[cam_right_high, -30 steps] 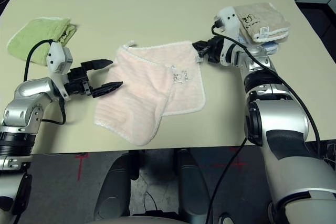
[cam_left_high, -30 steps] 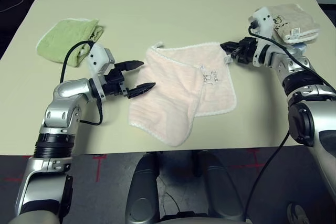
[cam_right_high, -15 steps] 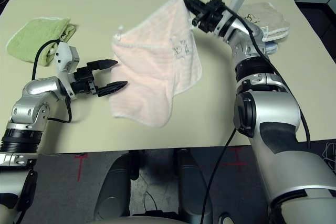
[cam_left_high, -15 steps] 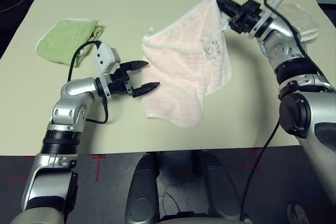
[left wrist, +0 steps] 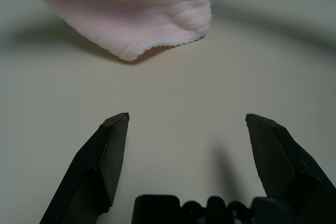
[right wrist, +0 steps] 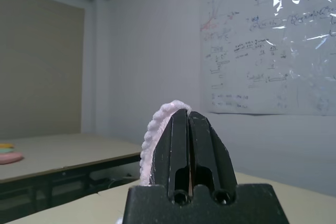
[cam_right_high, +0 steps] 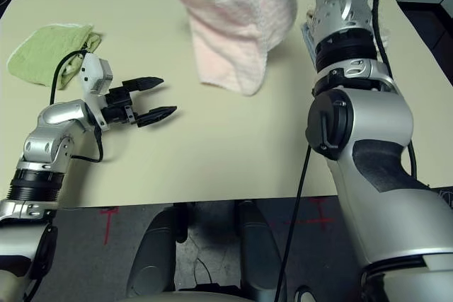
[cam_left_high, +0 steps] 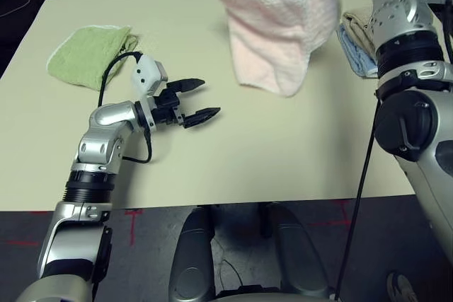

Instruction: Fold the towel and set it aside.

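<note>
R gripper [right wrist: 188,121], jaws pinched on towel [cam_left_high: 279,26] edge, holds it high so it hangs clear of tabletop [cam_left_high: 283,153]; L gripper [cam_left_high: 198,99] waits below w/ jaws wide, prob to catch a low corner.

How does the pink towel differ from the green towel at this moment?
The pink towel hangs in the air, pinched in the shut right gripper; the green towel lies on the table. The pink one droops loosely; the green one is folded. The pink one has white scalloped edging; the green one has a white edge too. Both look like terry cloth.
</note>
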Tool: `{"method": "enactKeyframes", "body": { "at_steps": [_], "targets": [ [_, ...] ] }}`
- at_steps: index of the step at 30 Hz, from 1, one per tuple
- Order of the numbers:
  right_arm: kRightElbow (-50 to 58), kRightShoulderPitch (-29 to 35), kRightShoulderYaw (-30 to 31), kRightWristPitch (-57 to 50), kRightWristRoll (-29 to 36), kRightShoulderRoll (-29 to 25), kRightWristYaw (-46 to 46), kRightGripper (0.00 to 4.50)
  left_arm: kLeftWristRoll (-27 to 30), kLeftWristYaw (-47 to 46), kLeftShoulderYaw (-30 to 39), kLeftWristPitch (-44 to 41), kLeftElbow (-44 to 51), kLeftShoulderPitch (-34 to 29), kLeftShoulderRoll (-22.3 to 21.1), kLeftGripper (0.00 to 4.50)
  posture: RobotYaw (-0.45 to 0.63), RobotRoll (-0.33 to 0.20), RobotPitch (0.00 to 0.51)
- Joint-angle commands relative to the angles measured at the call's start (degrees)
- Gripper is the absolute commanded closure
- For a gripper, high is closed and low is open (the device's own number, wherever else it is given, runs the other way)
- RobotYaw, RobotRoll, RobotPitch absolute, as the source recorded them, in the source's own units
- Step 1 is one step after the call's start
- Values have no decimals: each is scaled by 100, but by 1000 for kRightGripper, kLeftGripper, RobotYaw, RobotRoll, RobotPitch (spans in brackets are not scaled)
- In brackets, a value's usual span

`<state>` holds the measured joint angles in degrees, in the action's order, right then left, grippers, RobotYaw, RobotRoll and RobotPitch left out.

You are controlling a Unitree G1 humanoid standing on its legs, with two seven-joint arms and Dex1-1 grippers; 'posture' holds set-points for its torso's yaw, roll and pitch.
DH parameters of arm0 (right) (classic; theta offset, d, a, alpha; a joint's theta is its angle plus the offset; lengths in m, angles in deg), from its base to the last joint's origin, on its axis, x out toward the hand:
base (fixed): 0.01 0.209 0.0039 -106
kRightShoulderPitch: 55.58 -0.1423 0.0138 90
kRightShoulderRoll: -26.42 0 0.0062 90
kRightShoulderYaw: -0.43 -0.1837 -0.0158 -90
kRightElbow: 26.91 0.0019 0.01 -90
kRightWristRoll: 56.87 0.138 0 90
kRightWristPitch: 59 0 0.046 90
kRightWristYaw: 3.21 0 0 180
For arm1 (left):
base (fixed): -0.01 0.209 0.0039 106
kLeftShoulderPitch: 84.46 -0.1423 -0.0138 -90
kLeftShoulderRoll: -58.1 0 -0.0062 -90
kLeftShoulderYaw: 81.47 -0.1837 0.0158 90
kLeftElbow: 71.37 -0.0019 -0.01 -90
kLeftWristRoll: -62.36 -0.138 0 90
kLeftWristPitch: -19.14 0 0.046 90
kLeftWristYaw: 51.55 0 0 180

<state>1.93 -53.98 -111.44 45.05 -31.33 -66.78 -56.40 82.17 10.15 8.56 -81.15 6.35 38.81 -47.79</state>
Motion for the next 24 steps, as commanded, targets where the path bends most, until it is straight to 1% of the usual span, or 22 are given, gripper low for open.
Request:
{"method": "enactKeyframes", "body": {
  "at_steps": [1,4,8,12,16,20,24],
  "targets": [
    [267,-271,-70,-56,166,-83,-93,4485,-89,1,-77,59,-50,-1,39,0,-28,0,258],
    [382,-322,-72,-240,259,-88,-95,4485,-70,-4,-91,29,3,5,63,0,-34,0,259],
    [612,-223,-4,-389,308,-81,-145,4485,-58,-79,-79,35,-94,75,164,0,-43,0,261],
    [790,-106,-7,-547,359,-125,-166,4485,-289,-667,28,264,-709,425,461,0,-37,0,259],
    [679,-117,-47,-458,311,-254,-107,4485,-489,-1164,90,579,-1406,860,733,0,-33,0,255],
    [468,-256,-72,-385,287,-364,-52,4485,-536,-1288,100,713,-1829,1133,934,0,-36,0,257],
    [418,-205,-35,-401,270,-335,-1,4485,-445,-1047,-36,429,-1858,1163,1104,0,-40,0,255]
  ]
}}
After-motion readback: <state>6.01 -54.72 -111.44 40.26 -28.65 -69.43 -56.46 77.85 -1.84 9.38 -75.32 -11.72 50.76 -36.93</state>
